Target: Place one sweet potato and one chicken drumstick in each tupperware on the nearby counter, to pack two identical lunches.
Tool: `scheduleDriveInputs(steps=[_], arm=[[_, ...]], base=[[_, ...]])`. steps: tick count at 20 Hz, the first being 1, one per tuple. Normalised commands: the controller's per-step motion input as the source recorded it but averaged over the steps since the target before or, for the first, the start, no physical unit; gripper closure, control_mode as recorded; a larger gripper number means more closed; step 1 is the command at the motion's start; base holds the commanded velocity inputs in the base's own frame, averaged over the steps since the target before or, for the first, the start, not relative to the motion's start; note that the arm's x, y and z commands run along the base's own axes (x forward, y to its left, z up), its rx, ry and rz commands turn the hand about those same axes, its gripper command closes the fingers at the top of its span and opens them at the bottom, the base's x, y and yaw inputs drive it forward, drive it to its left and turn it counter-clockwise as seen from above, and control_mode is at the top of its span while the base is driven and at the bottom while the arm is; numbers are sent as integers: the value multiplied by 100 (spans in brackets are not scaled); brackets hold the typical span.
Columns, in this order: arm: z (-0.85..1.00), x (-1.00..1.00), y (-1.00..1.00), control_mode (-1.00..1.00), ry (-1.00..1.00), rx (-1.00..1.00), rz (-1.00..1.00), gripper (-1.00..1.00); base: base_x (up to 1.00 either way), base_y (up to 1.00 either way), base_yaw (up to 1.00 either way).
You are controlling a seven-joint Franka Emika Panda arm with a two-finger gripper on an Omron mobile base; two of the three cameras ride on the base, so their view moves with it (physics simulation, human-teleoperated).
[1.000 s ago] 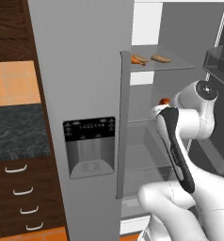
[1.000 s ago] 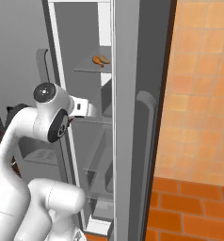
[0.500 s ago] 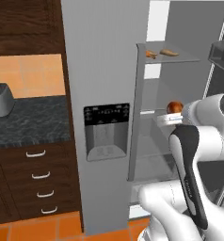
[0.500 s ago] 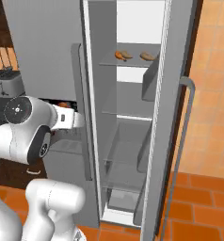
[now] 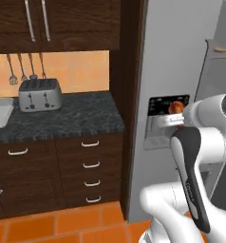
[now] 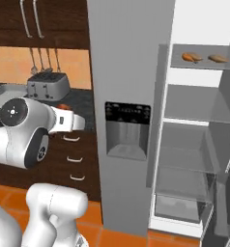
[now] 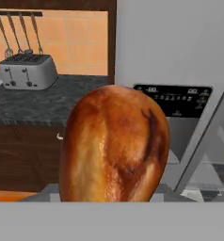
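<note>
Whole picture swung left against 0.5 s back: camera movement with the base, not movement of the things. In the left base view, grey fridge (image 5: 181,71) now pushed to the right half, where 0.5 s ago centre frame; dark marbled counter (image 5: 72,116) now wide across the left and centre, formerly a strip at the left edge. Dark wooden drawers (image 5: 89,166) with curved silver handles below it, wall cabinets (image 5: 53,23) across the top. Silver toaster (image 5: 40,93) now standing at upper left on the counter, 4 utensils (image 5: 24,66) hanging on the orange tile above. Corner of a pale tub, likely 1 tupperware (image 5: 0,115), at the far left edge on the counter. In the right base view, open fridge compartment at right, 3 brown food pieces (image 6: 201,58) on the top shelf at upper right, same shelf as before. Gripper (image 5: 177,114) at centre right of the left base view, against the dispenser panel (image 5: 164,121). Browned chicken drumstick (image 7: 115,143) large at centre of the hand view, carried as before. Fingers themselves hidden behind it; part-way apart and apparently clamped on the drumstick.
</note>
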Motion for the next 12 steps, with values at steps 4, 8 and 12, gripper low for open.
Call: scheduleDriveInputs(steps=[4,8,12], arm=[[0,0,0,100,0,0,0,100],[0,0,0,100,0,0,0,100],[0,0,0,100,0,0,0,100]], base=[[0,100,0],[2,100,0],[22,100,0]])
